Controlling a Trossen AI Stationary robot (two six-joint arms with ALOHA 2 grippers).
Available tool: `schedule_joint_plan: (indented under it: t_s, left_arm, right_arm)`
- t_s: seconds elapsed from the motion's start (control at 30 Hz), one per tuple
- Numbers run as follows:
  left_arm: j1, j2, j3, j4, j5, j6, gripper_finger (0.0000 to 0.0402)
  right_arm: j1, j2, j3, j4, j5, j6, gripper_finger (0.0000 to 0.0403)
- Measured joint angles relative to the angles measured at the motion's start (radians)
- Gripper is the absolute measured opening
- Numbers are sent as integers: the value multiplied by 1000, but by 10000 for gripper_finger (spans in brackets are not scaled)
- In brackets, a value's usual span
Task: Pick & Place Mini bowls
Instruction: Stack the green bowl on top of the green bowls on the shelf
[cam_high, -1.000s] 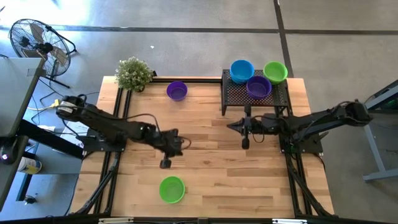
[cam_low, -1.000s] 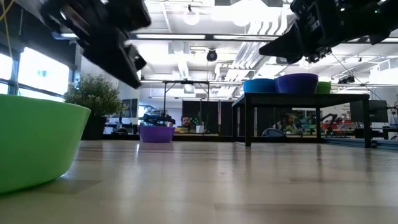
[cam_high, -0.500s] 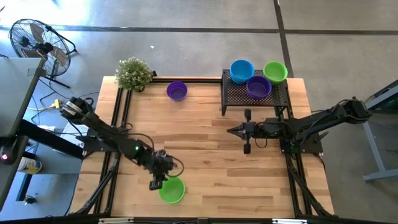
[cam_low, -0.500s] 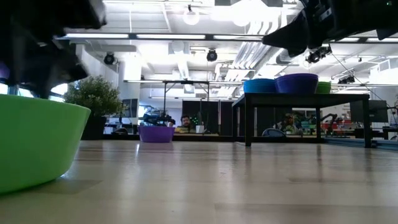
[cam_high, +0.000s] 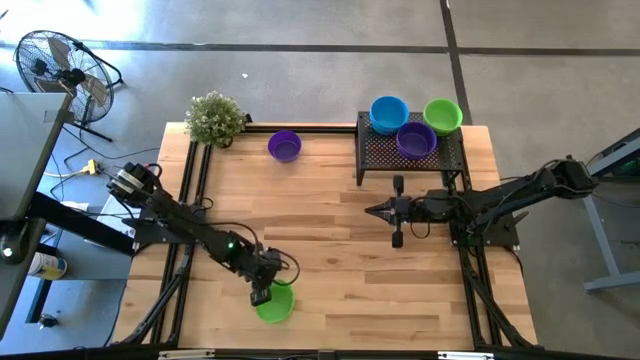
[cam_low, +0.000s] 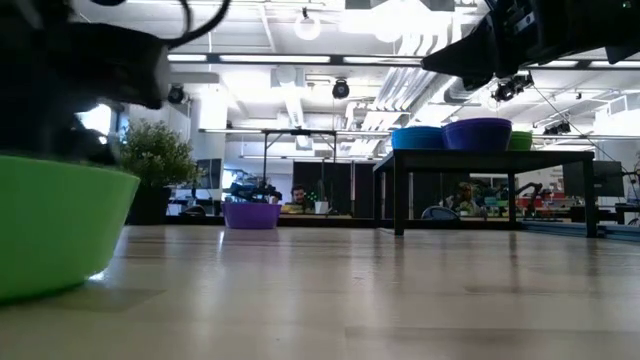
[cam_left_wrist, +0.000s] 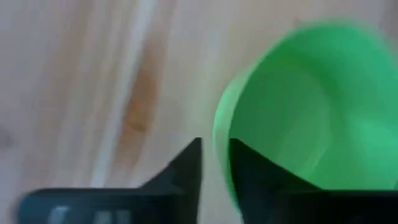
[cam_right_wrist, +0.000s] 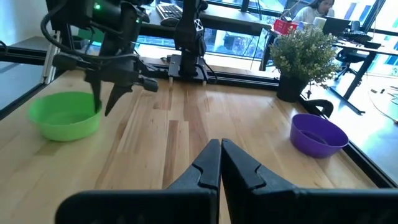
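Observation:
A lime green mini bowl (cam_high: 280, 306) stands on its base near the table's front edge. My left gripper (cam_high: 262, 296) slants down at its left rim, open; one finger (cam_left_wrist: 245, 168) is inside the bowl (cam_left_wrist: 311, 112) and the other (cam_left_wrist: 189, 165) outside. A purple bowl (cam_high: 285, 146) sits on the table at the back. A blue bowl (cam_high: 389, 113), a green one (cam_high: 442, 115) and a purple one (cam_high: 416, 140) sit on the black mesh stand (cam_high: 440, 165). My right gripper (cam_high: 370, 210) hovers shut in front of the stand, holding nothing. My left gripper (cam_left_wrist: 216, 146) stands astride the green bowl's rim (cam_left_wrist: 219, 127), one finger inside and one outside, coming from above and slanting toward the table's right. Whether either finger touches the rim I cannot tell. The bowl rests on the table.
A small potted plant (cam_high: 215, 118) stands at the table's back left corner. Bare wood (cam_high: 330, 260) lies between the two arms. Black frame rails (cam_high: 190, 190) run along the table's sides. A fan (cam_high: 55, 60) stands on the floor beyond the table.
My left gripper has swung from the table's middle toward the near edge, come down and rolled about its own axis. It now stands over the green bowl's left rim. The right arm has shifted slightly and is now still.

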Motion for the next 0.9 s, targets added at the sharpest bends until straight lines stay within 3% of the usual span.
schedule_joint_plan:
  t_s: [0.1, 0.27, 0.4, 0.57, 0.67, 0.9]
  left_arm:
    - [50, -4, 27, -18, -29, 32, 13]
    - [202, -20, 64, 18, -43, 137, 5]
    - [348, -18, 74, 146, -44, 255, 4]
    - [505, 69, 89, 309, -64, 367, 3]
    - [559, 163, 135, 410, -65, 403, 2]
    - [620, 311, 290, 371, 16, 474, 1]
  right_arm:
    - [0, 0, 0, 1, 1, 0, 0]
    - [0, 0, 0, 1, 16, 4, 0]
    - [0, 0, 0, 1, 17, 4, 0]
    - [0, 0, 0, -3, 19, 3, 0]
    - [0, 0, 0, -3, 19, 2, 0]
    - [0, 0, 0, -9, 19, 1, 0]
